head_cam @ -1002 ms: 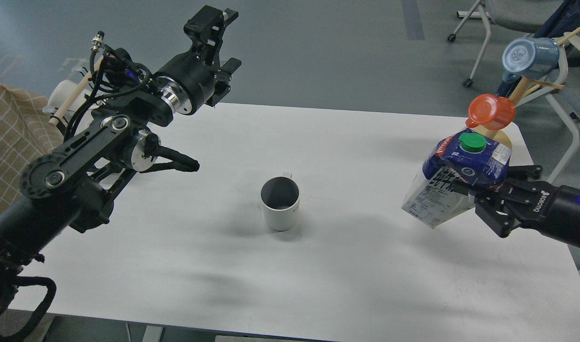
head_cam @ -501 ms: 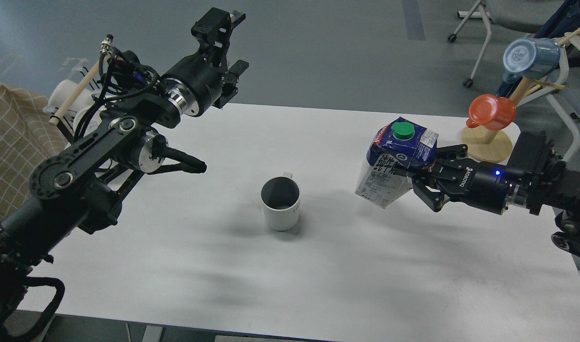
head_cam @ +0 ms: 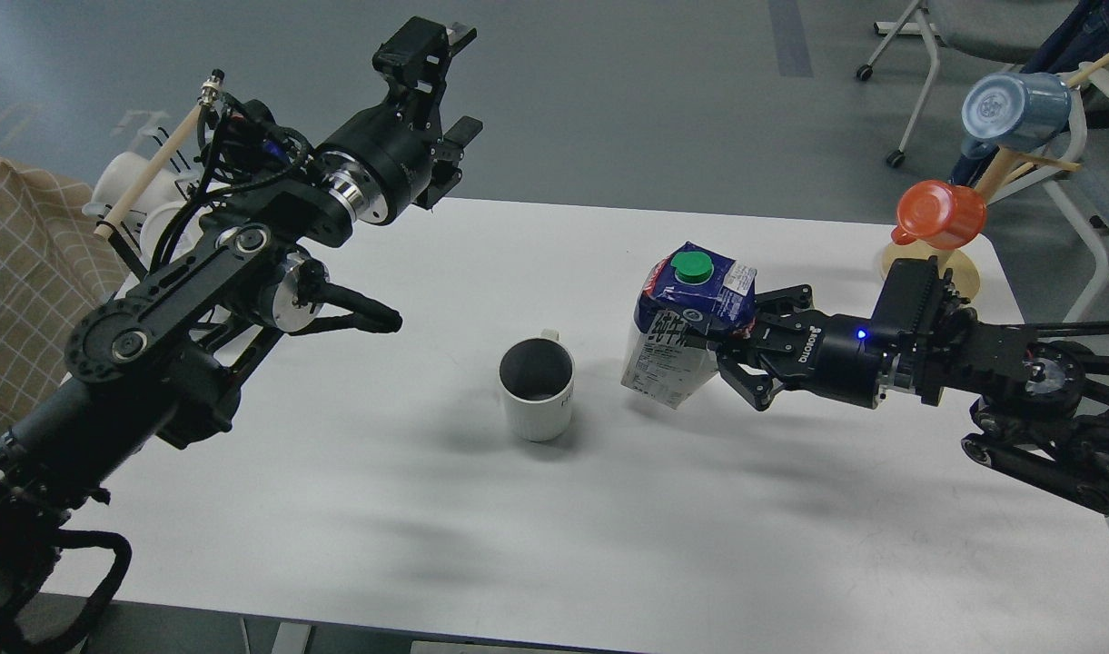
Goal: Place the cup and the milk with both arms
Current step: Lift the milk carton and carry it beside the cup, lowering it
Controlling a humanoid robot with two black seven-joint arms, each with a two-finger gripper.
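The cup (head_cam: 536, 392), a white mug with a dark inside, stands upright near the middle of the white table (head_cam: 481, 536), its handle pointing away from me. The milk (head_cam: 686, 322), a blue and white carton with a green cap, is just right of the cup and tilted. My right gripper (head_cam: 716, 350) is shut on its right side. The carton's low end is close to the table; I cannot tell if it touches. My left gripper (head_cam: 440, 91) is open and empty, raised above the table's far left edge, well clear of the cup.
A wooden mug tree (head_cam: 935, 268) at the table's far right corner holds an orange-red mug (head_cam: 941, 214) and a blue mug (head_cam: 1014, 109). White mugs on a rack (head_cam: 141, 204) sit behind my left arm. A chair (head_cam: 972, 36) stands at the back right.
My right arm has carried the milk leftward from the table's right edge to just beside the cup and lowered it. My left gripper has drifted slightly right. The cup has not moved.
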